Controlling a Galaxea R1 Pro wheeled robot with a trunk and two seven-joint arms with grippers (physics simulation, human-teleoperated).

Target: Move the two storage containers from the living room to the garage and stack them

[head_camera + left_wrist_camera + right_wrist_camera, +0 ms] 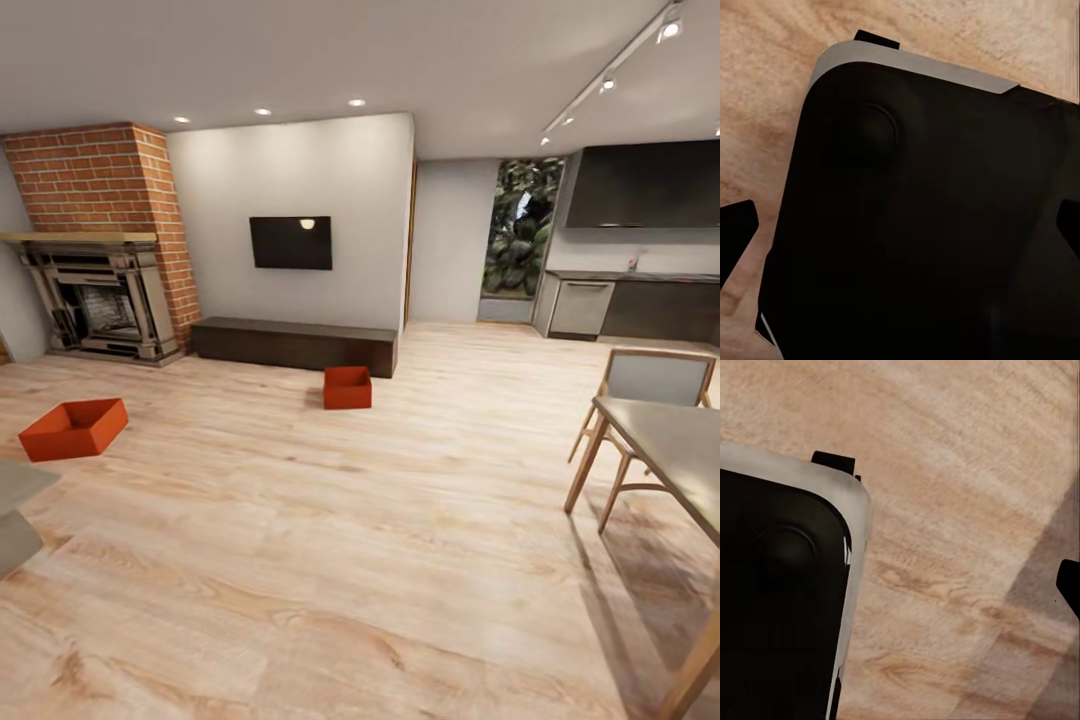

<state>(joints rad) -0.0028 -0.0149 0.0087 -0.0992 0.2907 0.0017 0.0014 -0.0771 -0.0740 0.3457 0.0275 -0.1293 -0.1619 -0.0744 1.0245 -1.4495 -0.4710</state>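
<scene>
Wrist views are looking down at the robot's black base [922,225] over the wood-plank floor [960,510]; dark finger tips are poking in at the frame edges, left hand [900,225] and right hand [1069,589], and whether either is clenched or released cannot be told from them. In the head view, the wood-plank floor [360,560] is running across the whole near area. At about 3 to 4 o'clock a dining surface [670,440] with wooden legs is standing, with a grey-backed wooden chair [650,385] tucked just behind it. At about 8 o'clock a grey furniture edge [20,500] is showing at the frame border. Further out at about 10 o'clock, the first storage container [75,428] is sitting open side up on the floor, turned at an angle, in front of the fireplace. Around 12 o'clock, further away, the second storage container [347,387] is sitting on the floor just in front of the right end of the low dark TV bench [295,345]; touching or not is unclear. The two are lying well apart. Behind, a black wall TV [291,243] is hanging on the cream wall, the brick column [110,190] with fireplace [100,305] is standing at 10 to 11 o'clock, and dark kitchen cabinets [640,240] and a window with plants [522,230] are showing at 1 to 2 o'clock.
</scene>
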